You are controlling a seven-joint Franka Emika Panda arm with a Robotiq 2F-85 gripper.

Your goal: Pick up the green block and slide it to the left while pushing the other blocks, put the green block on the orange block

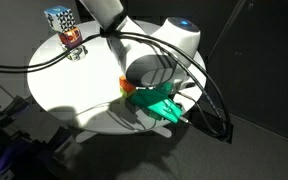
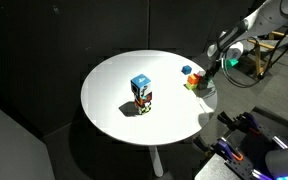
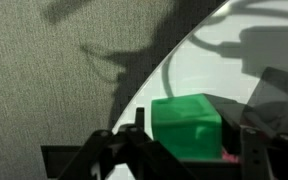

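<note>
In the wrist view the green block [image 3: 184, 122] sits on the white table between the two dark fingers of my gripper [image 3: 192, 138]. The left finger [image 3: 134, 140] is close to the block's side. A dark gap still shows between the block and the right finger [image 3: 252, 145], so the jaws are open around it. A sliver of a magenta block [image 3: 227, 155] shows by the green block's lower right corner. In an exterior view the orange block [image 1: 126, 85] lies beside the teal gripper part [image 1: 162, 103] at the table's edge. A small cluster of blocks [image 2: 189, 76] sits under the gripper [image 2: 205, 72].
The round white table [image 1: 64, 90] [image 2: 114, 110] has its curved edge right by the gripper, with grey carpet [image 3: 44, 80] beyond it. A multicoloured patterned cube [image 1: 59, 19] [image 2: 140, 84] stands stacked on small cubes [image 1: 73, 40]. Cables [image 1: 209, 100] hang off the arm.
</note>
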